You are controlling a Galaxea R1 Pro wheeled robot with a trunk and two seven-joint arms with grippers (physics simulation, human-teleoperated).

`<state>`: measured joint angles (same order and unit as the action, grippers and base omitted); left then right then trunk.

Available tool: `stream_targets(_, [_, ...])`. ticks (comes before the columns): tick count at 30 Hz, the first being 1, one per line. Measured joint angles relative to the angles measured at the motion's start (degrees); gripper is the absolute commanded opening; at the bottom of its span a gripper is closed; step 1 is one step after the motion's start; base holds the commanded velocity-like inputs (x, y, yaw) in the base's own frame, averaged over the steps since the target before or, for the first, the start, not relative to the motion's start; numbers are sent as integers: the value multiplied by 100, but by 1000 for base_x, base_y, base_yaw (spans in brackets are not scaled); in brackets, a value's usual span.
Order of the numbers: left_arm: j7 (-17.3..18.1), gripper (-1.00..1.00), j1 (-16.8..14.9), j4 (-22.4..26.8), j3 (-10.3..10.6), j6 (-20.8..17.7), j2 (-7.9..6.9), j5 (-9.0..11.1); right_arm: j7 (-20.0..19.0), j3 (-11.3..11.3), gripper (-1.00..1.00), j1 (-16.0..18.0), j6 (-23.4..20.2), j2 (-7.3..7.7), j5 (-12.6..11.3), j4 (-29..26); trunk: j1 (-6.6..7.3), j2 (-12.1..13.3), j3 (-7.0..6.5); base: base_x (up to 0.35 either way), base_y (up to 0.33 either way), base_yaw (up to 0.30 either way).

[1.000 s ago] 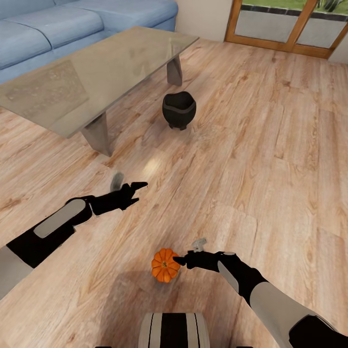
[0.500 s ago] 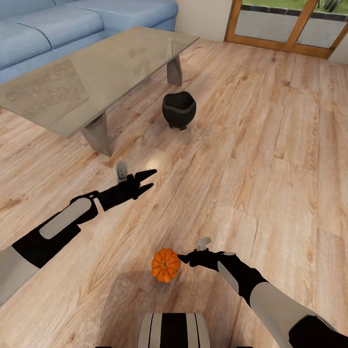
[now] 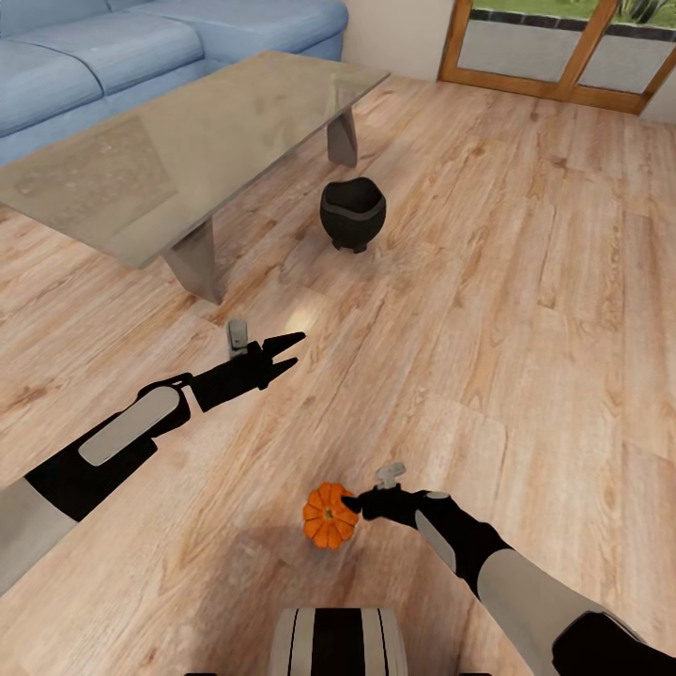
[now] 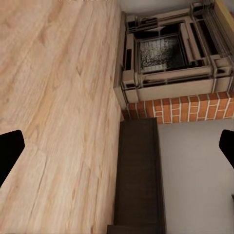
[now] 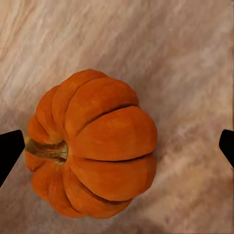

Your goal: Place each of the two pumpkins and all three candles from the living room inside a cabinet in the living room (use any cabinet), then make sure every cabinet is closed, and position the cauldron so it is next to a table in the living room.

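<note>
— What's different from a second ago?

— The left arm swung up and forward early on, then stopped; its jaws stand apart and empty over bare floor. In the last half second the whole head picture slid a little, table and cauldron alike, so that part is the camera moving, not the things.

— And the pumpkin?

— On the floor just in front of the robot's base. The right gripper now sits tighter against its side. From the wrist, the pumpkin lies between the two fingertips, which are wide apart and not touching it.

— So, the grasp?

— About to happen, I'd judge. Nothing is held yet. The left wrist camera catches the cabinet beside the fireplace, well apart from here.

— The cauldron?

— Standing near the table's leg already.
</note>
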<state>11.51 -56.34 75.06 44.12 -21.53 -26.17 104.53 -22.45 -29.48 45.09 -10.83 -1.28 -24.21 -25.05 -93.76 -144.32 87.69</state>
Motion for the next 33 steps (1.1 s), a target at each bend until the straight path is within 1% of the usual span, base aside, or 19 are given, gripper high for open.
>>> stream_targets(4, [0, 100, 0, 0, 0, 0, -2, -2, 252, -4, 100, 0, 175, -15, -13, 12, 0, 0, 0, 0, 15, 0])
stream_targets(7, [0, 100, 0, 0, 0, 0, -2, 0, 261, -11, 100, 0, 226, -11, -17, 115, 0, 0, 0, 0, 0, 0])
stream_targets(8, [0, 100, 0, 0, 0, 0, -2, 0, 150, -13, 100, 0, 228, -1, -19, 184, 0, 0, 0, 0, 0, 0])
stream_targets(9, [0, 100, 0, 0, 0, 0, -2, -2, -482, -10, 100, -1, 229, 30, -13, 341, 0, 0, 0, 0, 0, 0])
stream_targets(13, [8, 100, 0, 0, 0, 0, -3, 9, -1613, 10, 100, 49, 220, 59, -14, 676, 0, 0, 0, 0, 0, 0])
stream_targets(16, [9, 100, 0, 0, 0, 0, -3, 15, -1764, 12, 100, 58, 217, 58, -25, 707, 0, 0, 0, 0, 0, 0])
stream_targets(17, [11, 100, 0, 0, 0, 0, -5, 24, -1936, 12, 100, 60, 213, 58, -22, 710, 0, 0, 0, 0, 0, 0])
stream_targets(20, [65, 100, 0, -1, 0, 0, -8, 36, -2179, 15, 100, 61, 205, 58, -22, 681, 0, 0, 0, 0, 0, 0])
stream_targets(24, [184, 100, 0, -10, 0, 6, 5, 33, -2231, 20, 100, 65, 198, 58, -30, 628, 0, 0, 0, 0, 0, 0])
stream_targets(29, [200, 100, 0, -49, 0, 9, 35, 31, -2243, 37, 100, 67, 203, 72, -34, 515, -13, -6, 110, 0, 0, 0])
stream_targets(31, [198, 100, 0, -66, 0, 9, 42, 27, -2313, 53, 100, 66, 194, 147, -39, 348, -18, -9, 154, 0, 0, 0])
stream_targets(33, [195, 100, 0, -78, 0, 9, 53, 14, -2524, 61, 100, 63, 176, 283, -48, 206, -24, -12, 199, 0, 0, 0])
